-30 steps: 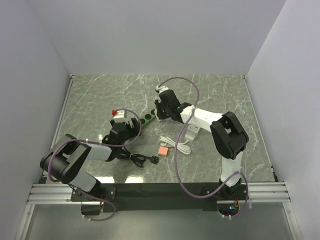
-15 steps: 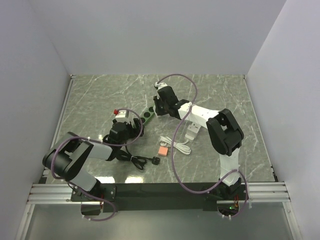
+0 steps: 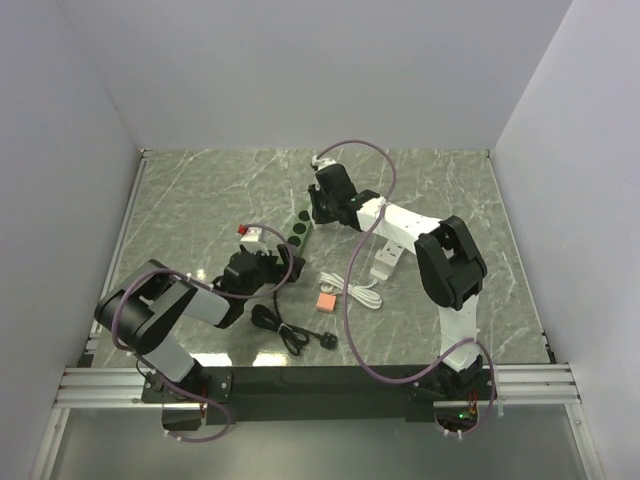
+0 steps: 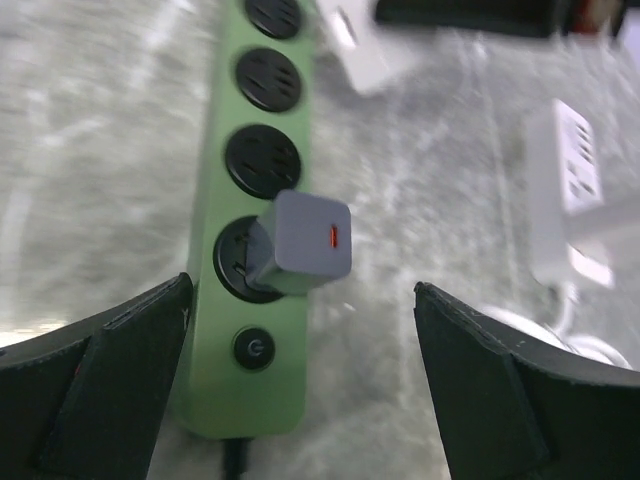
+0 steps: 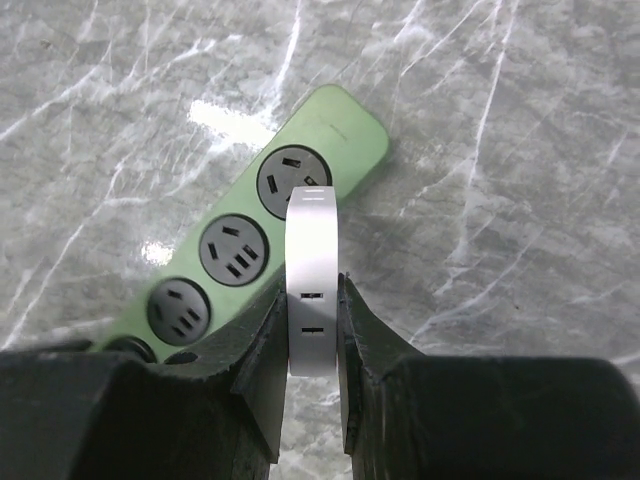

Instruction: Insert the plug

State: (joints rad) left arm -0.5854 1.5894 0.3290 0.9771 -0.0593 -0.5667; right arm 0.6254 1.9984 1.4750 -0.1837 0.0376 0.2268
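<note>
A green power strip [image 3: 297, 233] lies mid-table; it also shows in the left wrist view [image 4: 250, 330] and the right wrist view [image 5: 330, 130]. A grey plug block [image 4: 300, 240] sits tilted in the socket nearest the strip's switch. My left gripper [image 4: 302, 290] is open and empty, its fingers either side of the strip's switch end; in the top view it is at the strip's near end [image 3: 262, 270]. My right gripper [image 5: 312, 300] is shut on a white plug [image 5: 312, 260], held over the strip's far end socket; in the top view it is at the far end [image 3: 322, 205].
A white power strip [image 3: 385, 258] with a coiled white cord lies right of the green strip, also in the left wrist view [image 4: 565, 180]. A pink block [image 3: 325, 301] and a black cable with plug [image 3: 325, 341] lie near the front. My left gripper's white-and-red wrist camera sits left.
My left gripper has shifted right and nearer along the strip's near end. The black cable and its plug slid right and toward the front. My right gripper moved slightly farther back with the white plug.
</note>
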